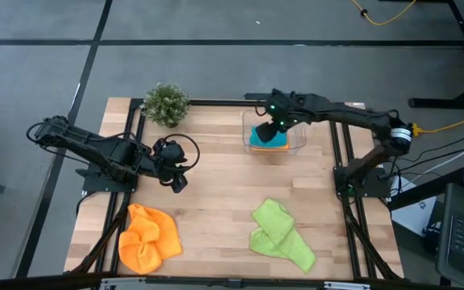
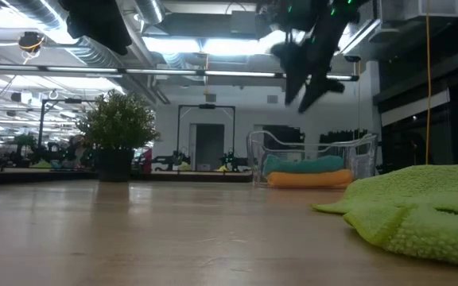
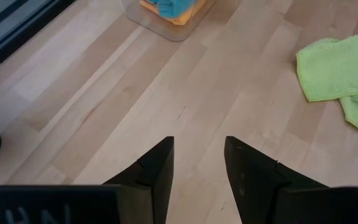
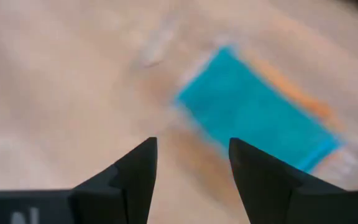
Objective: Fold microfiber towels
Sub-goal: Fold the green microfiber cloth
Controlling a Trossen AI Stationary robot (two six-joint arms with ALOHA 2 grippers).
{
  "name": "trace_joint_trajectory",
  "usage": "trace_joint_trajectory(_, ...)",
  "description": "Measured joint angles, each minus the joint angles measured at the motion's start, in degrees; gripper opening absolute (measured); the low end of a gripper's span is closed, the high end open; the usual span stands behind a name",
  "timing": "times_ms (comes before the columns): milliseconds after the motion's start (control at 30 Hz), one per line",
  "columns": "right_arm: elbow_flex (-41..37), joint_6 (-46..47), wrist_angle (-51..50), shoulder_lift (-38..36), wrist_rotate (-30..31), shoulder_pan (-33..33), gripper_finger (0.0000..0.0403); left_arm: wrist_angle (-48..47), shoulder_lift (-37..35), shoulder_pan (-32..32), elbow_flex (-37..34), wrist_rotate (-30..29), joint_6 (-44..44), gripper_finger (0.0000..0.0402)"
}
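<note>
Right hand (image 1: 269,131), fingers spread w/ nothing in them, hangs over the tub (image 1: 300,138) at 1 o'clock holding the teal towel (image 1: 261,136) on an orange towel (image 2: 308,179); loose orange towel (image 1: 147,237) at 7 and green towel (image 1: 280,234) at 5 on the worktop (image 1: 216,201) look soft, light, floppy, so pinch a corner; left hand (image 1: 176,173) waits at 9, spread too.

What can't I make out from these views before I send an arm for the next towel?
- Orange towel in the clear tub: mostly covered by the teal towel in the high view; the low view shows only its edge.
- Right pincer: hides part of the tub's contents from above; its own view is motion-blurred.
- Loose orange towel: appears only in the high view.
- Lime green towel: cut off by the low view's right edge.
</note>
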Motion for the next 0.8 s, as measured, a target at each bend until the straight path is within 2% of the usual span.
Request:
trace_joint_trajectory(100,0.3,2.3,-1.4,-4.3,-6.2,3.8,0.0202,0.3,0.0,0.0,0.0,0.0,-0.3,0.0135)
trace_joint_trajectory(167,0.1,3.0,-1.6,-7.1,-6.9,7.5,0.0202,0.3,0.0,0.0,0.0,0.0,-1.3,0.0135)
trace_joint_trajectory(433,0.0,2.0,-2.3,-12.1,1.3,22.3,0.0202,2.5,0.0,0.0,0.0,0.0,-1.8,0.0135)
trace_joint_trajectory(633,-0.1,1.5,-2.5,-12.1,0.9,28.4,0.0202,2.8,0.0,0.0,0.0,-0.6,-1.8,0.0135)
trace_joint_trajectory(800,-0.1,3.3,-2.5,-12.1,0.9,30.5,0.0202,2.8,0.0,0.0,0.0,-0.8,-1.8,0.0135)
